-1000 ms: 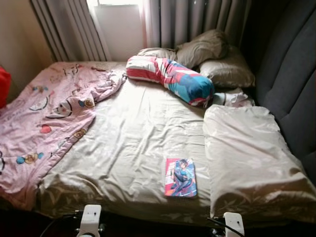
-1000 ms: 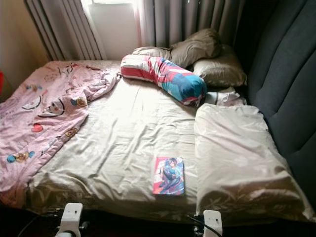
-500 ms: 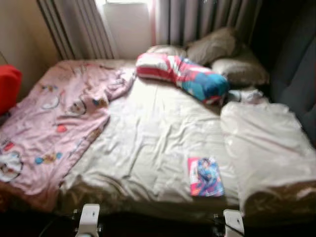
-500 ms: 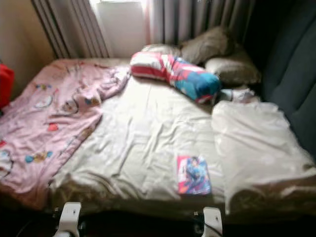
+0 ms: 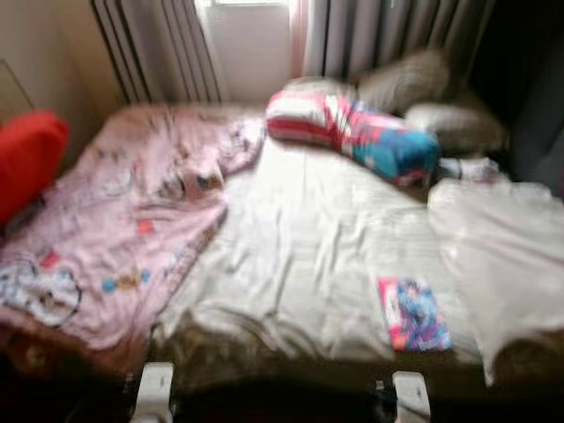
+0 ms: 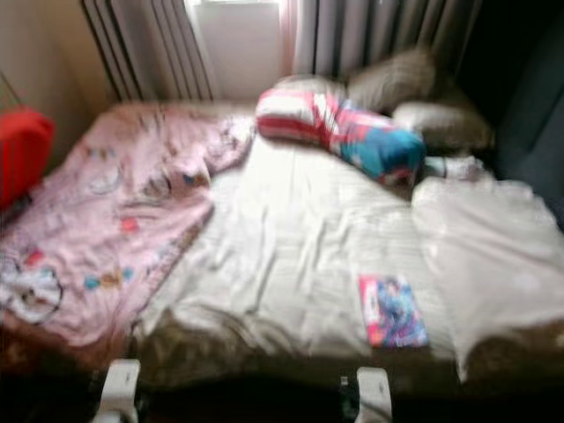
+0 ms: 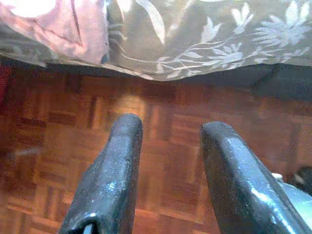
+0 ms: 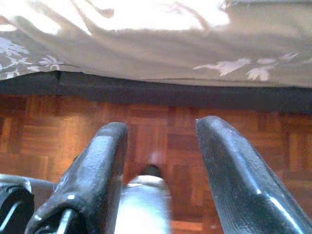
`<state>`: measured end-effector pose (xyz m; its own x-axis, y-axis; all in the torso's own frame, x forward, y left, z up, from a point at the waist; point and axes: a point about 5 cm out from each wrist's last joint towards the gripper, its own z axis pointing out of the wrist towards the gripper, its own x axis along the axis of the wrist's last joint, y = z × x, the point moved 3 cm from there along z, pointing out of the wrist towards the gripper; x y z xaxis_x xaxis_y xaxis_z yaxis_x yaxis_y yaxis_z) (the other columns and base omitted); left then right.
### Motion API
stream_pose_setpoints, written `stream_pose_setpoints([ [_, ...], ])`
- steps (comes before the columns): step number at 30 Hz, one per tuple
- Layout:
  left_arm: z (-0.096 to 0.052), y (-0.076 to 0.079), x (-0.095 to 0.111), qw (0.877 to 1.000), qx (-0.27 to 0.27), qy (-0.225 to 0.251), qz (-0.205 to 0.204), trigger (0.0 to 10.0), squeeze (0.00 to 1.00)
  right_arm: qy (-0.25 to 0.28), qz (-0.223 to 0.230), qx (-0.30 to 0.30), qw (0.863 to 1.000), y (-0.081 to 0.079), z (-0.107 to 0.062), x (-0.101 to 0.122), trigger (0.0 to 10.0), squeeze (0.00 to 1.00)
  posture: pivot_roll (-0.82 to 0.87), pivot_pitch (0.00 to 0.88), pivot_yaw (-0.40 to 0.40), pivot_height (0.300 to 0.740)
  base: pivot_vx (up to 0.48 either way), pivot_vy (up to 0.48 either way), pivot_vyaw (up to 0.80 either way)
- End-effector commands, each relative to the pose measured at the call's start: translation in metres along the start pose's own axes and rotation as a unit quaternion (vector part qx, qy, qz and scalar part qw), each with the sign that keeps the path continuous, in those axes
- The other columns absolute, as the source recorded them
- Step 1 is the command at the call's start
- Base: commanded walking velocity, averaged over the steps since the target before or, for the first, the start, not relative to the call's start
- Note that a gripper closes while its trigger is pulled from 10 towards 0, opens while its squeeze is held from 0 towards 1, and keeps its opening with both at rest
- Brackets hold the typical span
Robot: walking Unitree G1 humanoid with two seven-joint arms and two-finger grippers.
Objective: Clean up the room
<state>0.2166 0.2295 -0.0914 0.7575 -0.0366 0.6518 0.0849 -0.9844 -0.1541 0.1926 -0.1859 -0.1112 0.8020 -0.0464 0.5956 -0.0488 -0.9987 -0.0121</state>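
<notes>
A bed (image 5: 300, 229) with a beige sheet lies before me, blurred in both eye views. A colourful book (image 5: 412, 314) lies flat near its front right edge. A pink cartoon blanket (image 5: 115, 220) is rumpled over the left side. A striped red, white and blue bolster (image 5: 352, 132) lies across the head end by grey pillows (image 5: 414, 84). A beige pillow (image 5: 507, 247) rests on the right side. My left gripper (image 7: 168, 146) hangs open over the parquet floor (image 7: 161, 122) below the bed's edge. My right gripper (image 8: 158, 141) is also open above the floor.
A red cushion (image 5: 26, 159) sits at the left beside the bed. Grey curtains (image 5: 167, 48) and a bright window (image 5: 251, 40) stand behind the bed. A dark padded headboard (image 6: 538, 97) rises at the right. The sheet's floral hem (image 7: 219, 44) hangs over the floor.
The camera has swung left: the bed, book and bolster have shifted right in view and the red cushion has come further in. Nothing on the bed has moved.
</notes>
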Motion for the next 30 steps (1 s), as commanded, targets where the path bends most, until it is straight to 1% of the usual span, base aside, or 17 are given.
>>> stream_pose_setpoints([
  [1,0.0001,0.0035,-0.0014,1.000,-0.004,-0.005,0.003,10.0,0.00,-0.006,0.000,-0.003,1.000,0.0027,-0.0008,-0.0033,10.0,0.00,-0.01,0.000,0.035,0.740,0.000,0.420,0.00],
  [8,-0.0012,0.0033,-0.0064,1.000,-0.006,-0.009,0.001,10.0,0.00,-0.005,-0.018,-0.003,1.000,0.0049,-0.0010,-0.0026,10.0,0.00,-0.02,0.000,0.030,0.740,0.000,0.420,0.00],
  [16,-0.0015,0.0030,-0.0079,1.000,-0.007,-0.011,0.003,10.0,0.00,-0.004,-0.013,-0.001,1.000,0.0032,-0.0011,-0.0033,10.0,0.00,-0.04,0.000,0.037,0.740,0.000,0.421,0.00],
  [23,-0.0015,0.0031,-0.0084,1.000,-0.012,-0.013,0.011,10.0,0.00,-0.001,-0.022,0.003,1.000,0.0013,-0.0010,-0.0030,10.0,0.00,-0.05,0.000,0.052,0.740,0.000,0.419,0.00],
  [30,-0.0013,0.0038,-0.0074,1.000,-0.011,-0.013,0.007,10.0,0.00,-0.001,-0.031,0.012,0.999,-0.0007,-0.0009,-0.0026,10.0,0.00,-0.06,0.000,0.062,0.740,0.000,0.419,0.76],
])
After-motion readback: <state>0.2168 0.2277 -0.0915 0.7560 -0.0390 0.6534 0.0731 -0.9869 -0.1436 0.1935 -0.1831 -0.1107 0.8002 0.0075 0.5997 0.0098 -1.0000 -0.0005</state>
